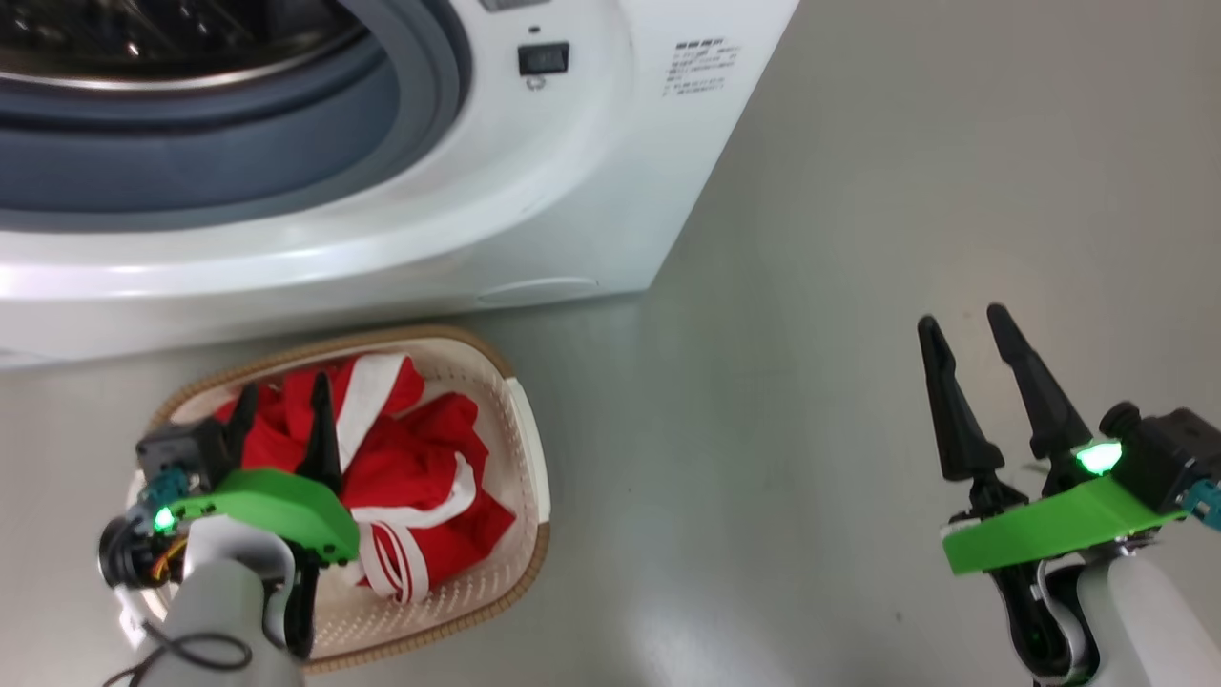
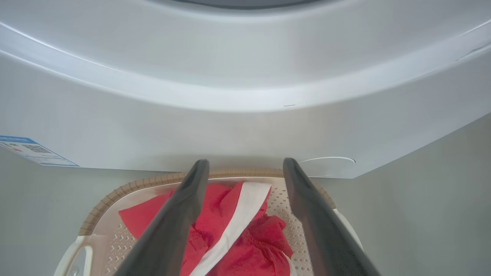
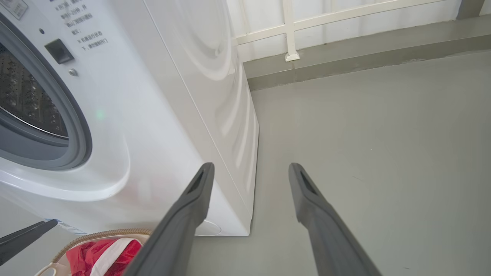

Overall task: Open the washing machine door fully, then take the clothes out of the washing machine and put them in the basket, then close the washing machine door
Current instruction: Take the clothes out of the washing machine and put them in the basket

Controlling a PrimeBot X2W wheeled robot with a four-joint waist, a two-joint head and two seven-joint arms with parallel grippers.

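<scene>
Grey smooth floor spreads across the right half of the head view, and the washing machine takes the upper left, its opening uncovered. At the lower left you have the basket just in front of the machine's base, with the clothes heaped inside it, red with white bands. Your left gripper hangs over that heap with its jaws wide apart and nothing between them; the fabric lies loose below. Your right gripper, at the lower right, is over bare floor, jaws likewise apart and empty. What shows of the drum has no red in it, though you see only part of it, so I judge the unloading step to be at its end. Next comes the washing machine door: lift the left arm clear of the basket, find the door's rim, and swing it to the opening until it latches.
</scene>
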